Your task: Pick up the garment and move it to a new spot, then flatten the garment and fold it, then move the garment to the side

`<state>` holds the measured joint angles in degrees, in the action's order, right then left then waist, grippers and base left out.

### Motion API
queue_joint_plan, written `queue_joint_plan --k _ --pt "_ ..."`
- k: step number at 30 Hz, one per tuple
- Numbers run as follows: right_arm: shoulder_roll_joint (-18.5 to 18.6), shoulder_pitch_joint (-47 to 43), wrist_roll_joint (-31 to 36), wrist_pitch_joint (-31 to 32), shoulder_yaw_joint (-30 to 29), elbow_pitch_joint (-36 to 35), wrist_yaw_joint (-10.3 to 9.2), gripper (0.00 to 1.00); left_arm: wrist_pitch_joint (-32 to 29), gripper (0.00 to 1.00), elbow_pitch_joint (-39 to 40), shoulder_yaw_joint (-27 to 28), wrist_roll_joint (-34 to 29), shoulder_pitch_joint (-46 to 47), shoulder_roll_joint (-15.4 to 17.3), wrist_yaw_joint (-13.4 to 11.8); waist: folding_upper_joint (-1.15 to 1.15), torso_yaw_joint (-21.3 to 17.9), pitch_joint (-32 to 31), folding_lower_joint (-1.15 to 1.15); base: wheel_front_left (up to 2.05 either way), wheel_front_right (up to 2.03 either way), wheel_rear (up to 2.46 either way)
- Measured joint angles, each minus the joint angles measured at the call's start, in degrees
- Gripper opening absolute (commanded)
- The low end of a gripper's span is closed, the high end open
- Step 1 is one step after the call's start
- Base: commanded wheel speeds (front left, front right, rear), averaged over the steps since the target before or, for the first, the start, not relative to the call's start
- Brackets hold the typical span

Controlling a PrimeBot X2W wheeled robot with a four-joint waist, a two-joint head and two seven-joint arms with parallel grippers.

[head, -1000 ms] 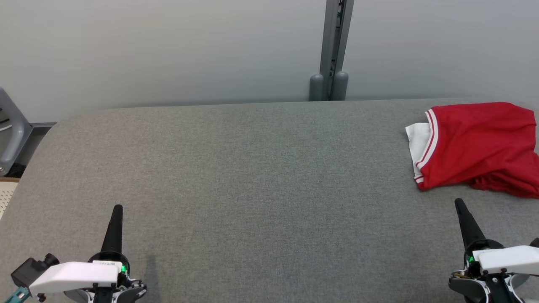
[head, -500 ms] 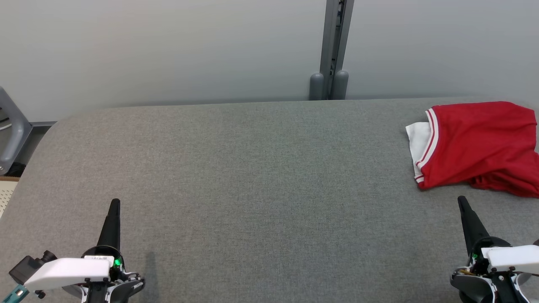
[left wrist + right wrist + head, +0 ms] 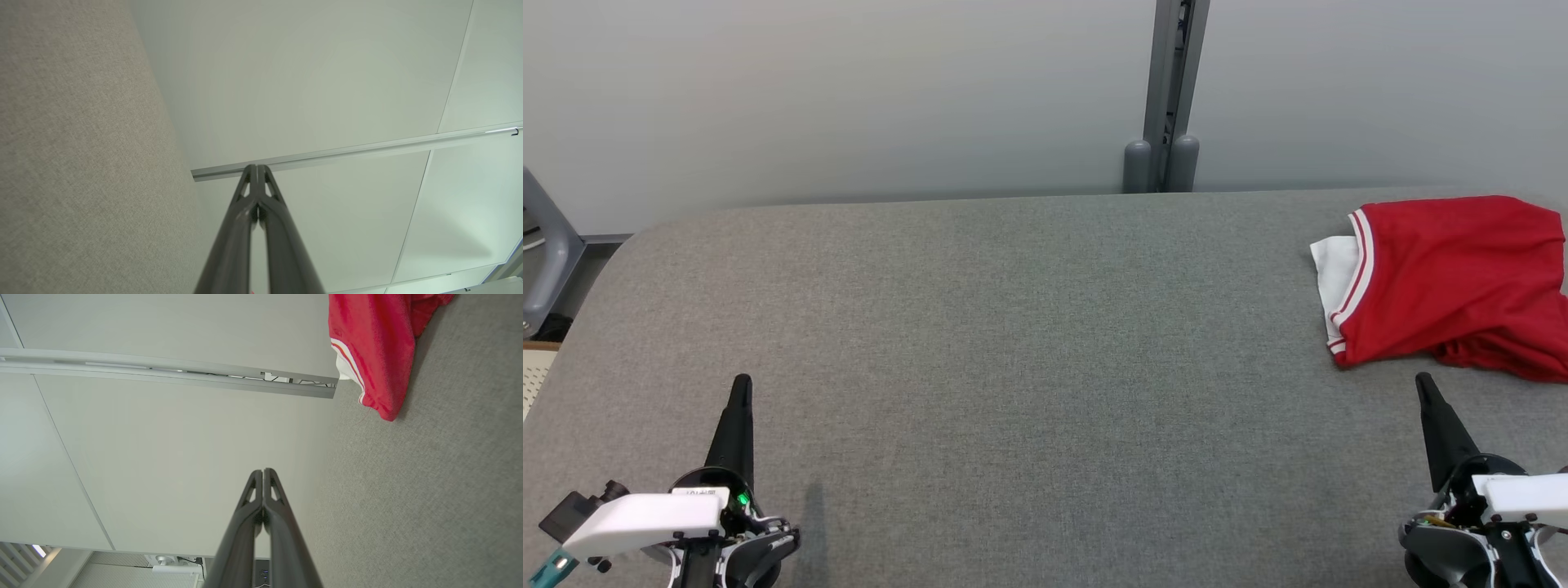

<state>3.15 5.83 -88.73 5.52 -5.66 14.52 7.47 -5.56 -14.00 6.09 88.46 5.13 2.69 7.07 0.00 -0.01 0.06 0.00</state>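
The garment (image 3: 1450, 282) is red with white striped trim and a white part showing at its left; it lies bunched at the far right of the grey table (image 3: 1013, 327) and runs off the head view's right edge. In the right wrist view the garment (image 3: 374, 347) sits at the top right. My right gripper (image 3: 1423, 382) is shut and empty, a short way in front of the garment, not touching it. My left gripper (image 3: 741, 382) is shut and empty at the lower left, far from the garment. Both pairs of fingertips press together in the wrist views (image 3: 256, 167) (image 3: 263, 471).
A grey post (image 3: 1168, 98) stands against the pale wall behind the table's far edge. A grey chair part (image 3: 543, 261) shows off the table's left end. The table's left corners are rounded.
Both grippers have barely moved in the head view, though their fingertips reach slightly higher. The garment has not moved.
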Motion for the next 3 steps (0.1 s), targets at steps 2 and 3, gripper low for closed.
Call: queue_joint_plan --k 2,3 --pt "-0.1 0.1 -0.6 0.1 -0.2 -0.1 0.01 0.00 -0.3 0.00 0.0 0.1 0.6 0.1 0.0 0.0 0.00 0.0 0.0 0.00 0.00 0.00 0.00" --pt "-0.1 0.1 -1.0 0.2 -0.3 -0.1 0.01 0.00 -0.3 0.00 0.0 0.1 1.0 0.1 0.0 0.0 0.00 0.0 0.0 0.00 0.00 0.00 0.00"
